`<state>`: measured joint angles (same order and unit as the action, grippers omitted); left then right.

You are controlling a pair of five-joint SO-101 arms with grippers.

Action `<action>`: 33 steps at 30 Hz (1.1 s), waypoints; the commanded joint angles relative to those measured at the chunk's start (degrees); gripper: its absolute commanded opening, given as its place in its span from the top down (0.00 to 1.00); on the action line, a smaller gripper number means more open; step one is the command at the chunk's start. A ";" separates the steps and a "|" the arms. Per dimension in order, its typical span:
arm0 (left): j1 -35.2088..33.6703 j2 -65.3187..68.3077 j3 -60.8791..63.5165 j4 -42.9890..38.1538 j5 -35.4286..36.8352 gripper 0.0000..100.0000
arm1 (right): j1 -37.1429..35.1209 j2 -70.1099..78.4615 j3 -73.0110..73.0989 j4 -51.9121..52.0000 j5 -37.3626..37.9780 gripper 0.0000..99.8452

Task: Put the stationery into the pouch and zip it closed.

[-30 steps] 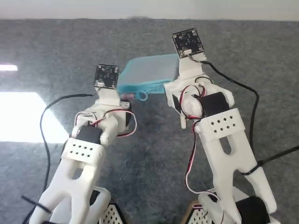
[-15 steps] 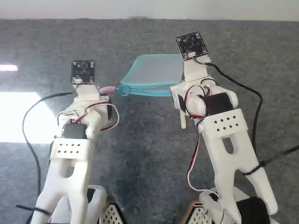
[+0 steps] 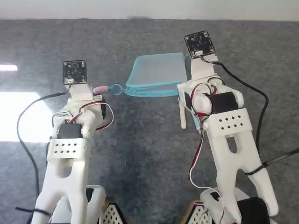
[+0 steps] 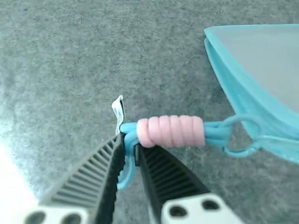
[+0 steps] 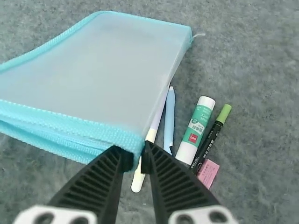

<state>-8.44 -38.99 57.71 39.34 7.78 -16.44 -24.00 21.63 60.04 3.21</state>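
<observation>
A translucent teal pouch (image 3: pixel 156 73) lies stretched between the two arms on the grey carpet. My left gripper (image 4: pixel 128 142) is shut on the blue cord loop at the end of the pink zipper pull (image 4: pixel 170 130), which hangs from the pouch (image 4: pixel 261 65). My right gripper (image 5: pixel 133 156) is shut on the zipper-edge corner of the pouch (image 5: pixel 103 70). On the carpet beside that corner lie a glue stick (image 5: pixel 196 130), a green-capped marker (image 5: pixel 212 137), a blue pen (image 5: pixel 169 116), a pale pen (image 5: pixel 142 172) partly under the pouch, and a pink eraser (image 5: pixel 208 173).
Grey carpet (image 3: pixel 140 149) covers the table, with a bright reflection (image 3: pixel 21 116) at the left. Both arms' bases stand at the near edge. A black cable (image 3: pixel 257 93) trails off the right arm. Open carpet lies between and in front of the arms.
The left arm has moved left with the zipper pull in its grip, drawing the pouch out flat. The right arm has shifted slightly right, still holding the pouch's corner.
</observation>
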 commanded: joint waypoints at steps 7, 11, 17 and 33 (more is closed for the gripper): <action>-0.88 0.00 -2.77 0.44 -0.53 0.99 | 1.80 4.88 -1.14 -3.12 2.55 0.99; 0.79 -0.53 -3.82 7.38 -1.41 0.98 | 1.80 5.41 -2.02 -3.12 2.73 0.99; 5.10 -0.09 -9.98 23.03 -4.57 0.80 | -1.36 5.58 -0.26 -4.35 5.54 0.99; -0.26 -0.09 -8.84 17.41 -10.37 0.68 | -2.42 7.60 -2.64 -3.91 7.30 0.99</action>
<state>-6.15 -38.99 47.87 63.34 1.63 -18.02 -14.86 23.65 54.33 9.63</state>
